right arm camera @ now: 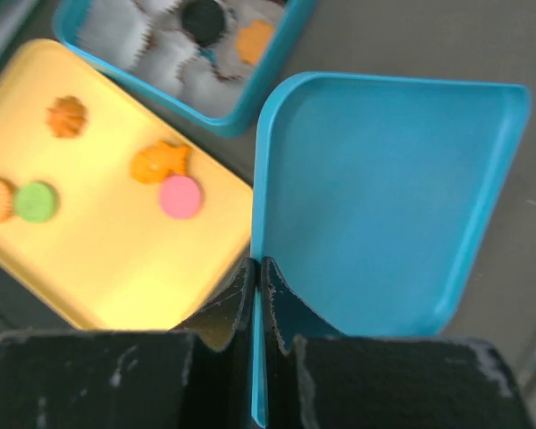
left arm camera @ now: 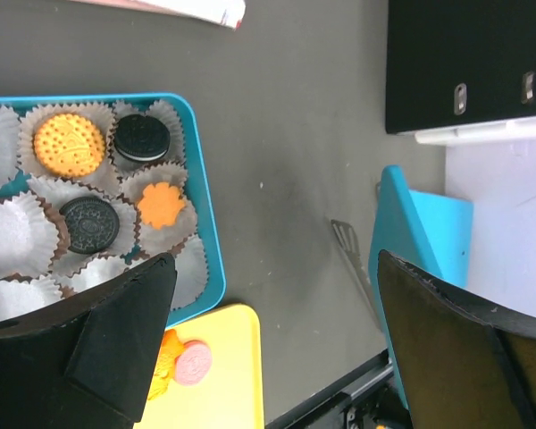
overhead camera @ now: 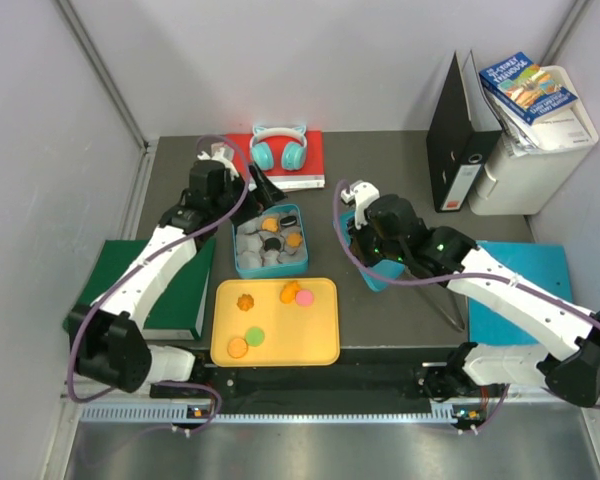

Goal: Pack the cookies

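Right wrist view alone shows right claw (right arm camera: 257, 270) pinching teal lid (right arm camera: 384, 197).

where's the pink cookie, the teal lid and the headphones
pink cookie (right arm camera: 180, 197), right wrist view, centre of its top face
teal lid (right arm camera: 384, 197), right wrist view, middle of its flat face
headphones (overhead camera: 264, 155), top external view, on one ear cup

Overhead view, two close wrist views; common yellow tray (overhead camera: 315, 335)

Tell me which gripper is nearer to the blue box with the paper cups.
The left. The left gripper hovers open at the far edge of the blue box. The right gripper is off to the box's right, shut on the rim of the blue lid.
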### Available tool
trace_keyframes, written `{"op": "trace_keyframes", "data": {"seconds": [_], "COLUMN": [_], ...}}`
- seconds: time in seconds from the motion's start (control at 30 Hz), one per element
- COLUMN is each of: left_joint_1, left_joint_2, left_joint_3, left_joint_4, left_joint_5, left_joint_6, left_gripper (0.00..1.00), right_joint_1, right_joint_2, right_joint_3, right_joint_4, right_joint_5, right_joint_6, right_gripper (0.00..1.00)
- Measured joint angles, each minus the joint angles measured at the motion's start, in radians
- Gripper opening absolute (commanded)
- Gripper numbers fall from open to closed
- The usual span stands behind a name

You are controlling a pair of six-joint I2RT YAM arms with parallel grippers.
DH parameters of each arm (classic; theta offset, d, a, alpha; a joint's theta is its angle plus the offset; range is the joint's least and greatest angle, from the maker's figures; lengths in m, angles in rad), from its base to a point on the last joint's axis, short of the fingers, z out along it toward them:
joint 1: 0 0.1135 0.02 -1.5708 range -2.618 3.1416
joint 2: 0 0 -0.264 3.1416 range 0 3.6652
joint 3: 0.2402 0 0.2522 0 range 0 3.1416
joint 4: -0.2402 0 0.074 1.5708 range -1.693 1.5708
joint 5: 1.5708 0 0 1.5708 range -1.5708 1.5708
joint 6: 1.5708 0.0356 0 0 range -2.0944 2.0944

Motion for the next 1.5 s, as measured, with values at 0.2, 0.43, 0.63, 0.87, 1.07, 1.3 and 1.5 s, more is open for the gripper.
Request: {"op": "trace_keyframes", "data": {"seconds": [0.2, 0.43, 0.63, 0.87, 1.07, 1.3, 1.5], "left_joint_1": [0.0, -0.011, -0.053, -0.121, -0.148, -0.173, -0.189], "left_joint_2": [0.083, 0.149, 0.193, 0.246, 0.277, 0.289, 0.299], "left_joint_3": [0.014, 0.053, 0.12, 0.134, 0.134, 0.128, 0.067], "left_joint_4": [-0.026, -0.026, -0.018, -0.003, 0.017, 0.063, 0.109], "left_joint_5": [0.079, 0.206, 0.27, 0.31, 0.33, 0.361, 0.39], "left_joint_6": [0.014, 0.029, 0.048, 0.058, 0.053, 0.049, 0.035], "left_gripper": [0.98, 0.98, 0.98, 0.98, 0.98, 0.87, 0.51], "right_joint_1": [0.074, 0.185, 0.257, 0.33, 0.362, 0.373, 0.374], "right_joint_2": [-0.014, -0.017, -0.015, 0.038, 0.079, 0.108, 0.117], "right_joint_3": [-0.034, -0.072, -0.072, -0.051, -0.01, 0.031, 0.056], "right_joint_4": [-0.053, -0.101, -0.101, -0.1, -0.093, -0.075, -0.069], "right_joint_5": [0.195, 0.326, 0.372, 0.383, 0.383, 0.385, 0.387], "right_joint_6": [-0.084, -0.149, -0.191, -0.209, -0.22, -0.243, -0.264], "right_gripper": [0.0, 0.0, 0.0, 0.0, 0.0, 0.0, 0.0]}}
